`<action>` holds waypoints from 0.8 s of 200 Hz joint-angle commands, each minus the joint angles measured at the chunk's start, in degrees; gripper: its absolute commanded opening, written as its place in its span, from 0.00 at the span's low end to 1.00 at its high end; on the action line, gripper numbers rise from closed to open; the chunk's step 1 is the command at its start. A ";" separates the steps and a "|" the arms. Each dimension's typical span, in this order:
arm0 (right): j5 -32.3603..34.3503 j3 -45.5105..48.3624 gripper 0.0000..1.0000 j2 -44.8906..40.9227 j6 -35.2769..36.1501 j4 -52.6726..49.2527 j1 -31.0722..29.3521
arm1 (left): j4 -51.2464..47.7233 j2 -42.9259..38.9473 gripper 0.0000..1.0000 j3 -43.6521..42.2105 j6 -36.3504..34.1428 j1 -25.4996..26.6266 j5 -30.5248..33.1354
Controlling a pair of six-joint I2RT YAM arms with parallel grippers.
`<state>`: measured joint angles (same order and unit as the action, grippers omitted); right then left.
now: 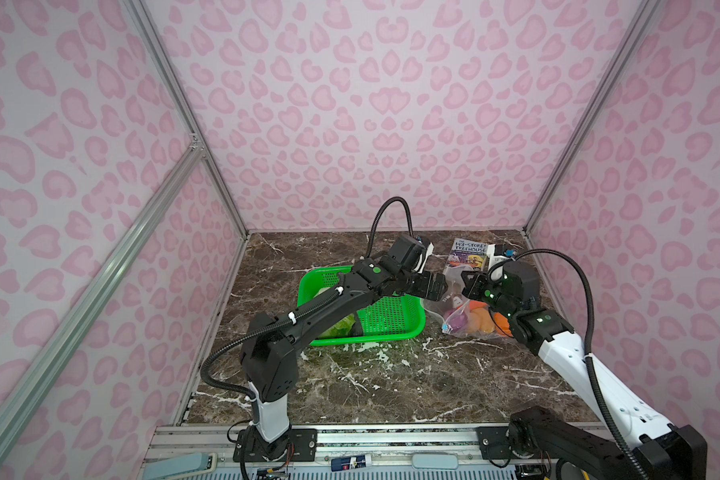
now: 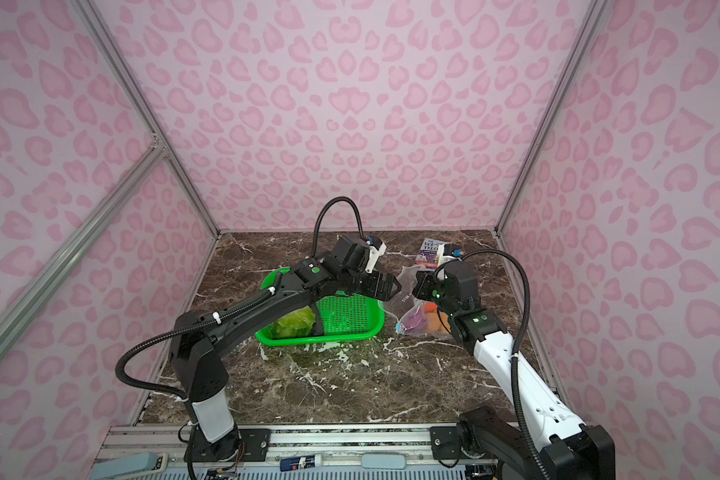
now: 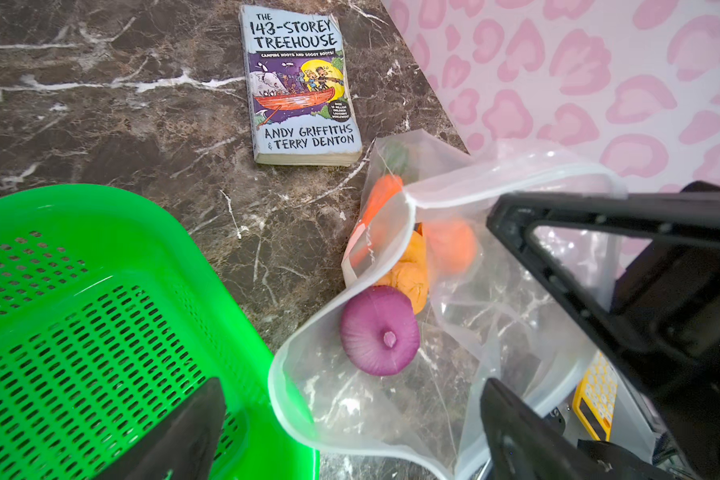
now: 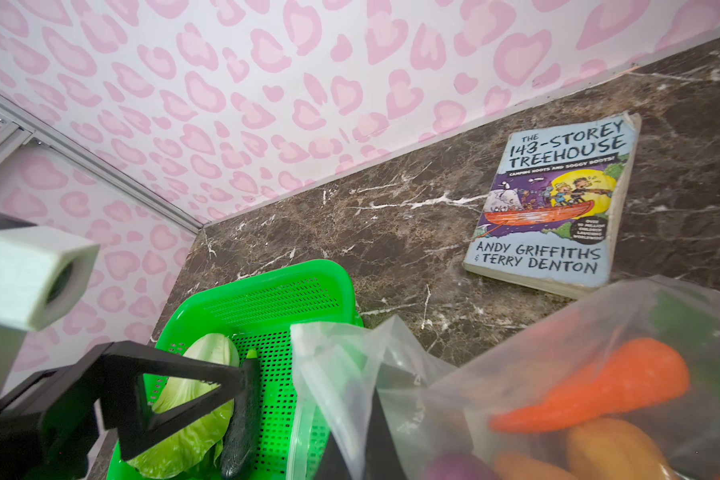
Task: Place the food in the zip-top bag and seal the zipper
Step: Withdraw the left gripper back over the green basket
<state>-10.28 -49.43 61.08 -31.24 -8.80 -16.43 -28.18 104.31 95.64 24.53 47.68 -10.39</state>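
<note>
The zip-top bag [image 1: 449,305] lies right of the basket, mouth gaping toward the left arm. My right gripper [image 4: 375,432] is shut on the bag's upper rim and holds it up. Inside lie a purple onion [image 3: 379,330], a carrot [image 3: 381,195], an orange pumpkin [image 3: 454,245] and a tan potato [image 3: 408,274]. My left gripper [image 3: 350,415] hangs open and empty over the mouth [image 3: 292,361]. The zipper strip [image 4: 298,436] is unsealed; its blue slider [image 1: 445,329] sits at the near corner. A white-green cabbage [image 4: 200,374] and a dark cucumber [image 4: 242,415] stay in the basket.
The green mesh basket [image 1: 387,320] stands at the table's middle, touching the bag's mouth. A paperback book [image 1: 470,253] lies flat behind the bag near the back wall. The right wall runs close beside the bag. Brown marble table [image 1: 371,382] stretches in front.
</note>
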 commanded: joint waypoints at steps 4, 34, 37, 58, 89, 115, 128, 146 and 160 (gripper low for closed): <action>2.22 -2.24 0.00 -0.39 1.67 -2.24 0.19 | 2.47 -3.33 0.97 -3.39 -1.11 -1.26 2.45; 3.11 -2.64 0.00 -2.19 2.00 -3.81 0.36 | 5.21 -8.69 0.97 -8.49 -0.66 -3.74 4.95; 3.25 -2.41 0.00 -2.50 1.96 -3.78 0.39 | 5.31 -9.17 0.97 -8.87 -0.73 -3.96 5.36; 3.52 -1.12 0.00 -3.92 1.53 -3.25 0.44 | 6.14 -12.80 0.97 -11.87 -0.62 -5.50 9.70; 2.92 -0.47 0.00 -4.37 1.43 -3.33 0.67 | 7.90 -17.71 0.97 -18.15 2.27 -8.66 14.63; 2.99 -0.73 0.00 -4.57 1.89 -3.44 0.84 | 10.17 -22.87 0.97 -26.66 6.84 -13.70 11.69; 3.07 -0.50 0.00 -4.57 1.93 -3.13 0.96 | 9.98 -25.71 0.97 -30.04 7.28 -15.25 12.34; 3.08 0.57 0.00 -4.57 1.28 -1.85 0.99 | 7.98 -29.40 0.97 -33.75 6.43 -15.51 16.07; 3.16 1.63 0.00 -4.57 0.37 -0.52 1.03 | 6.99 -32.08 0.98 -36.59 6.36 -15.51 17.46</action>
<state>-7.53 -49.25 56.49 -29.82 -12.64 -15.35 -20.88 75.64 62.54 29.98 32.36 3.27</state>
